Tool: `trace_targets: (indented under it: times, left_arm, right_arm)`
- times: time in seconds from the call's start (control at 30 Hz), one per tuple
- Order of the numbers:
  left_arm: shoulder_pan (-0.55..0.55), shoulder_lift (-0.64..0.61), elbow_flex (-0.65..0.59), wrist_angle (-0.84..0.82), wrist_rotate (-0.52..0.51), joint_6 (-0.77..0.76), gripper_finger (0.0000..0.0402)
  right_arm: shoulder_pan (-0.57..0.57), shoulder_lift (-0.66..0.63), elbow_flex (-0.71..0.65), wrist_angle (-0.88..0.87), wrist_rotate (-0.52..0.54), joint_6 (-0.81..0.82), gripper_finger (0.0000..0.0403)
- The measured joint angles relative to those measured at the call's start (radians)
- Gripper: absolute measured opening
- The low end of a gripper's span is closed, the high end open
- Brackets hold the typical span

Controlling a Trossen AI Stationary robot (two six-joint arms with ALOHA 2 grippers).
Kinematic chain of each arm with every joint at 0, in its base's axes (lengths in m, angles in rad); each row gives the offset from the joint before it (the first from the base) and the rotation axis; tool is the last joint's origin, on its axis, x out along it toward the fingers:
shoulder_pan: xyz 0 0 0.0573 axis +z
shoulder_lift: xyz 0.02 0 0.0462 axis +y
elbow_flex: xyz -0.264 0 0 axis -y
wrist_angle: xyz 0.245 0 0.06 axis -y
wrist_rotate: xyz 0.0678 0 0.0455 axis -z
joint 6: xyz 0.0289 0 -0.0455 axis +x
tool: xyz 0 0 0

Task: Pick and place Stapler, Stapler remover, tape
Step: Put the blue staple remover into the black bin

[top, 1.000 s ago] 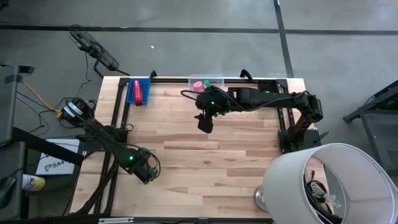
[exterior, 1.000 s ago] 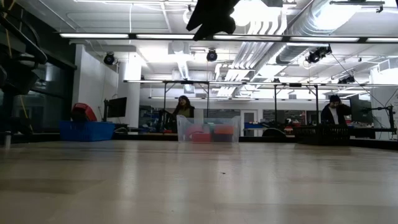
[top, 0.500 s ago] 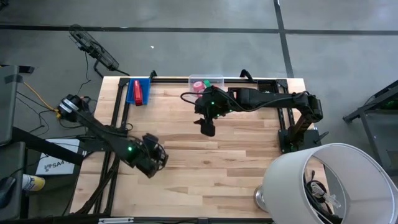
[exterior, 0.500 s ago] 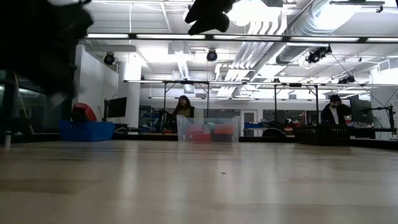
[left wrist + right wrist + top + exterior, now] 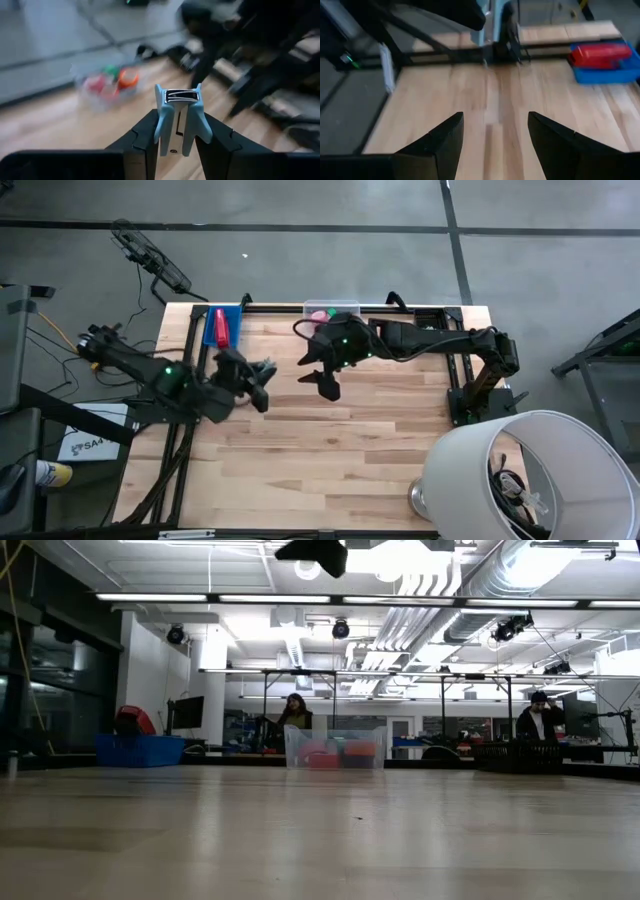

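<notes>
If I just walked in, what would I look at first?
Probably the left pincer, raised above the left middle of the wooden table, squeezing a pale blue staple remover with metal teeth. Next, the right pincer, open and empty near the table's far middle. Behind them, along the far edge, sit a red stapler in a blue tray and a clear tub of colourful tape rolls.

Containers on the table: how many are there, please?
2. A blue tray at the table's far left corner holds the red stapler. A clear bin at the far edge's middle holds tape rolls. Others may be hidden.
</notes>
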Motion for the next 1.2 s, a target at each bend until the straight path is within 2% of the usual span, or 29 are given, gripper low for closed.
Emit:
trace_targets:
  times: [0.2, 0.33, 0.7, 0.9, 1.2]
  left_arm:
    - [0.010, -0.008, 0.108, 0.141, -0.003, 0.307, 0.0102]
    - [0.010, -0.007, 0.126, 0.203, 0.015, 0.407, 0.0102]
    - [0.007, -0.007, 0.126, 0.205, 0.107, 0.419, 0.0103]
    - [0.007, -0.007, 0.126, 0.205, 0.156, 0.431, 0.0103]
    - [0.007, -0.007, 0.126, 0.206, 0.159, 0.444, 0.0103]
  right_arm:
    - [0.002, 0.000, 0.000, 0.167, -0.042, 0.007, 0.0213]
    - [0.002, 0.000, 0.000, 0.277, -0.044, 0.008, 0.0213]
    - [0.002, 0.000, 0.000, 0.419, -0.107, 0.004, 0.0213]
    - [0.001, 0.000, 0.000, 0.475, -0.195, 0.003, 0.0213]
    - [0.011, 0.008, 0.000, 0.525, -0.195, 0.003, 0.0213]
